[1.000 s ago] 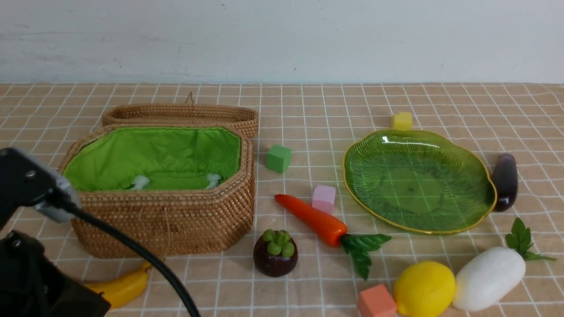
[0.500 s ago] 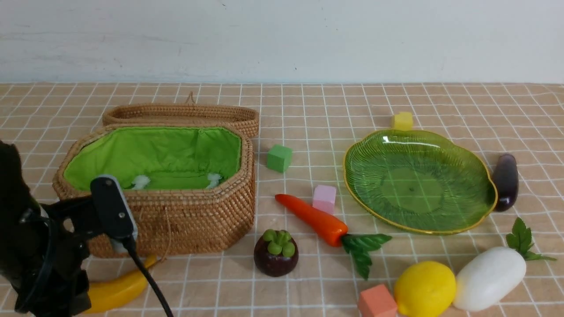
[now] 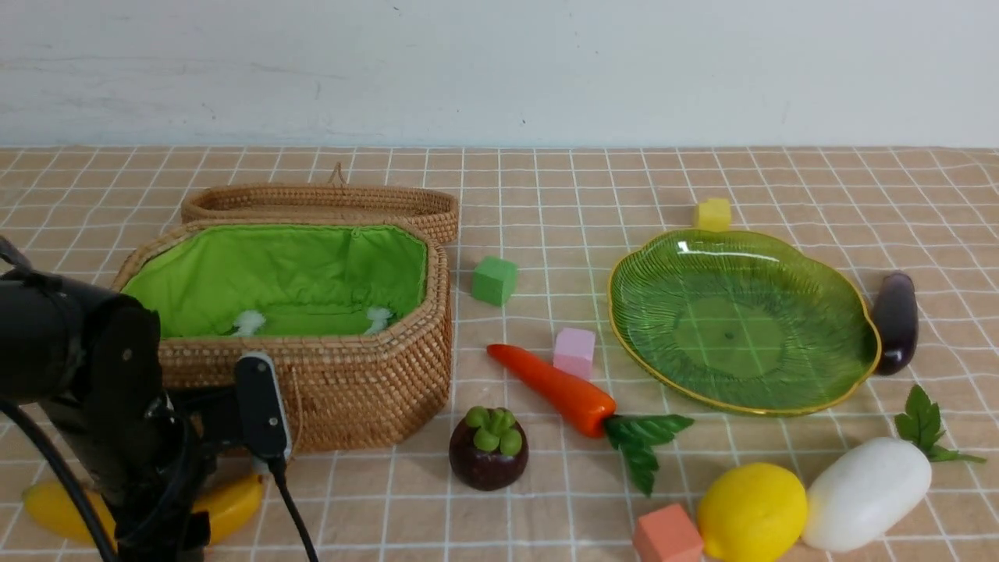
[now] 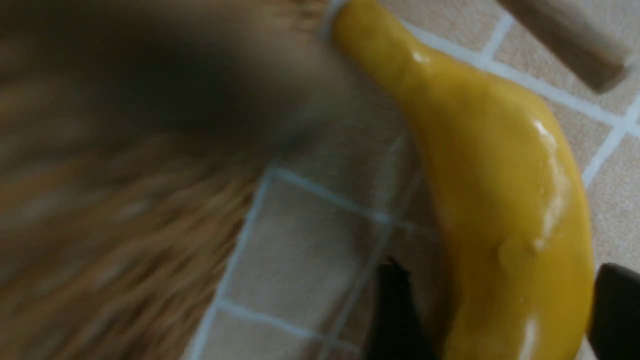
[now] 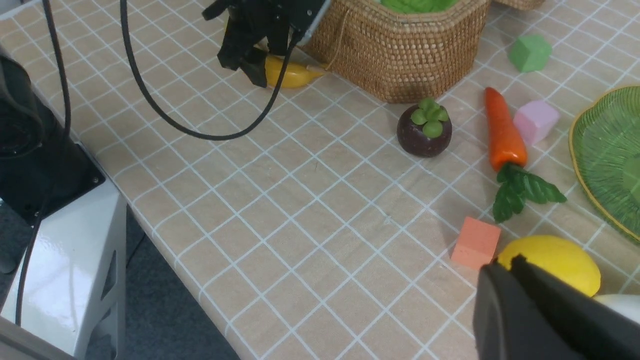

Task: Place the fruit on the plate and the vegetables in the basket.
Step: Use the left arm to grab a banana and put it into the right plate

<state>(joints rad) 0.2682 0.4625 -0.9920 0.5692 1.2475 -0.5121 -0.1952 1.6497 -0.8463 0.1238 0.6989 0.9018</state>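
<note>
Low in the left of the front view, our left arm (image 3: 94, 367) crowds the banana (image 3: 234, 503). The banana lies on the checked cloth (image 3: 499, 195) just beside the basket (image 3: 359, 382) wall, with little room between them. In the left wrist view the left gripper (image 4: 505, 315) is released. Its dark fingers (image 4: 397, 315) stand either side of the banana, and we cannot tell whether they touch it.

In the right wrist view the table edge (image 5: 172, 250) runs not far from the banana, and a broad open stretch of cloth fills mid frame. At the lower right of that view the right gripper (image 5: 512, 265) is clenched on nothing, just beside the lemon (image 5: 550, 262).

The plate (image 3: 741, 328) sits right of centre in the front view. The mangosteen (image 3: 488, 453) and carrot (image 3: 554, 386) lie between it and the basket. The radish (image 3: 865, 492) and eggplant (image 3: 895, 320) are at the right edge.

Since half a second ago the left arm has dropped lower and moved right, and the banana's left end now shows. Everything else has stayed put.
</note>
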